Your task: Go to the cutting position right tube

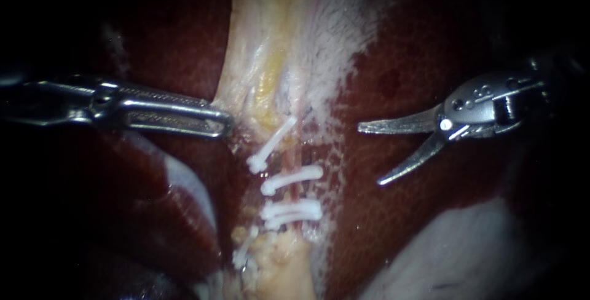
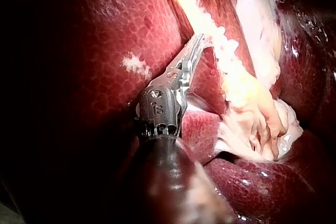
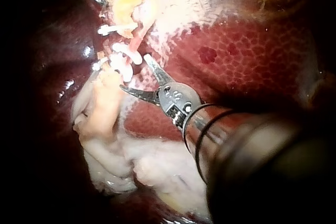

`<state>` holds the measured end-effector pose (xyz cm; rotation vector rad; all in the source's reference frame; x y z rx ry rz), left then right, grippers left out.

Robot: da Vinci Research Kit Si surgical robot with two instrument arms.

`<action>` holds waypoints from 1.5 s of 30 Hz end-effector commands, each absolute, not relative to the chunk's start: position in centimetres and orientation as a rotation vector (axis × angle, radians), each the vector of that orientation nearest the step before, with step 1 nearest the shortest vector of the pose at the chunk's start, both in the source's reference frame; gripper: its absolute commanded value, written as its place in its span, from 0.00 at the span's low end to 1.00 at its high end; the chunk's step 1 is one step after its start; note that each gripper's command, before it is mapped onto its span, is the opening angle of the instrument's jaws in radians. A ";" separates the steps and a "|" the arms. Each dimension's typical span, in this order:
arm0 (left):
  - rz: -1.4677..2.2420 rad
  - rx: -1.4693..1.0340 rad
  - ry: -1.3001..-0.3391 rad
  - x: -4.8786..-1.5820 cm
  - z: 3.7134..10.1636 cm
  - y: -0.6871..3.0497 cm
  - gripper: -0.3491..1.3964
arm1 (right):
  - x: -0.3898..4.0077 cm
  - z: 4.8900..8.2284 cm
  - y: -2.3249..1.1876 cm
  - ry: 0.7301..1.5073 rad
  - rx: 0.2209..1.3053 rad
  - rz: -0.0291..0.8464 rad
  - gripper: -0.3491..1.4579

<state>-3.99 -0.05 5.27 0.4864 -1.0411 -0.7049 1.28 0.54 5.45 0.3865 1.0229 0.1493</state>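
My right instrument (image 1: 370, 155) comes in from the right of the endoscope view. Its end effector is a pair of slim, curved metal blades, and the jaws stand wide apart with nothing between them. They hang over the dark red, mottled liver (image 1: 418, 60), clear to the right of the clipped site. In the right wrist view the same open jaws sit just beside the clips, and I cannot tell whether a tip touches anything there.

My left instrument (image 1: 224, 125) enters from the left with long, slotted steel jaws. Its end effector is closed at the tip on the left edge of the pale, yellowish band of tissue (image 1: 270, 60) that runs down the middle of the frame. The band's edge is pulled out toward that tip. The shaft fades into darkness at the left border.

At least five small white clips (image 1: 292, 180) are stacked below the centre of the frame. The topmost is tilted, and the lowest is half buried in crumbly yellow tissue. A thin reddish tube (image 1: 295, 194) shows only in short stretches between the clips, and the rest is hidden under them and under whitish film. More than one strand may run there. I cannot make out which would be the right tube.

A pale, whitish fold of tissue (image 1: 467, 251) fills the lower right corner and is cut off by the frame.
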 end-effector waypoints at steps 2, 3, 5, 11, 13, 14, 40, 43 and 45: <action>-0.705 0.486 -1.041 -3.99 5.26 -0.06 0.00 | 1.28 5.47 0.52 1.018 0.395 0.171 0.99; -0.705 0.486 -1.041 -3.99 5.26 -0.06 0.00 | 1.29 5.47 0.51 1.016 0.403 0.179 0.99; -0.705 0.487 -1.041 -3.99 5.26 -0.05 0.00 | 1.29 5.49 0.50 1.009 0.429 0.205 0.98; -0.704 0.497 -1.042 -3.93 5.18 0.03 0.00 | 1.28 5.51 0.44 0.994 0.522 0.236 0.90; -0.706 0.498 -1.042 -3.89 5.14 0.08 0.00 | 1.28 5.53 0.41 0.981 0.532 0.243 0.88; -0.710 0.495 -1.041 -3.88 5.12 0.10 0.00 | 1.29 5.54 0.40 0.977 0.540 0.243 0.88; -0.723 0.465 -1.045 -3.66 4.61 0.41 0.00 | 1.57 6.06 -0.13 0.864 0.750 0.275 0.65; -0.719 0.462 -1.046 -3.66 4.58 0.41 0.00 | 1.61 6.11 -0.15 0.857 0.762 0.275 0.63; -0.719 0.462 -1.046 -3.66 4.56 0.41 0.00 | 1.63 6.14 -0.16 0.855 0.763 0.278 0.62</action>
